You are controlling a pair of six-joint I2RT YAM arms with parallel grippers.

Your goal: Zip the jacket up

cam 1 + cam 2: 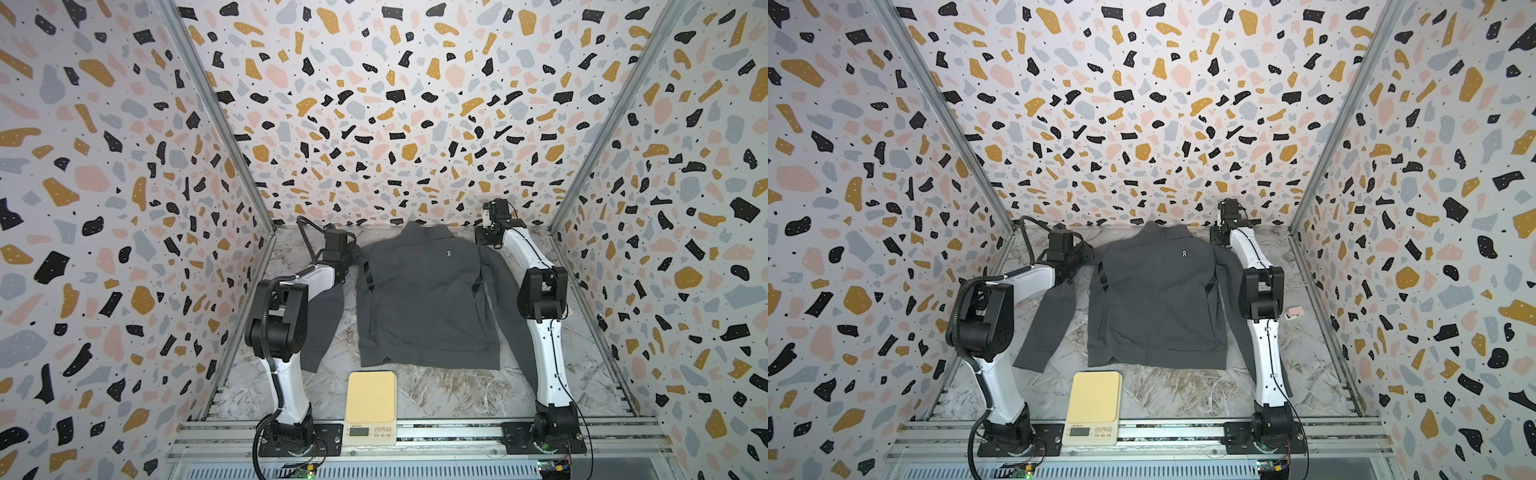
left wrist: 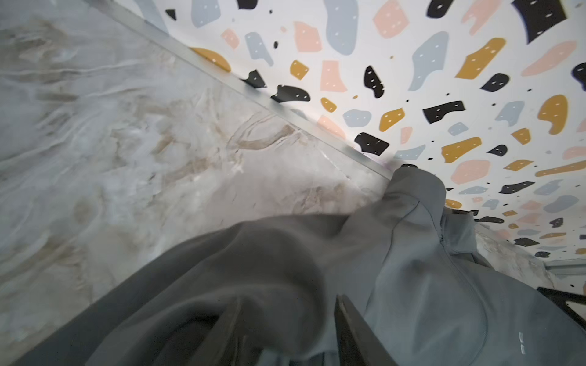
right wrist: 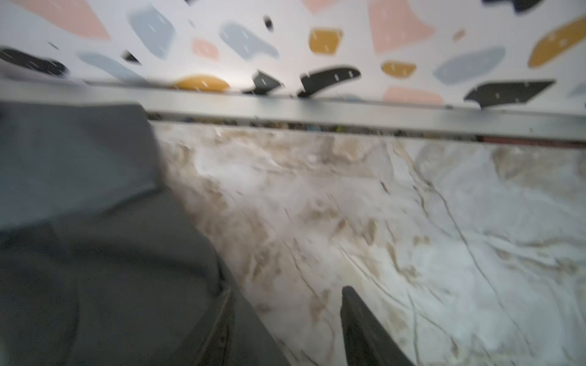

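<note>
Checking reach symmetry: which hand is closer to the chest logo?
Right. The right hand is beside the jacket's shoulder on the logo's side; the left hand is over the opposite shoulder, farther across the chest.

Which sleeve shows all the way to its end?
The jacket sleeve beside the left arm; the other sleeve hides partly behind the right arm.

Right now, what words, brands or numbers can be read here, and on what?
Jacket, chest: small white logo, too small to read.
Scale, display: digits blurred, unreadable.
Scale buttons: labels too small to read.
No other text visible.
</note>
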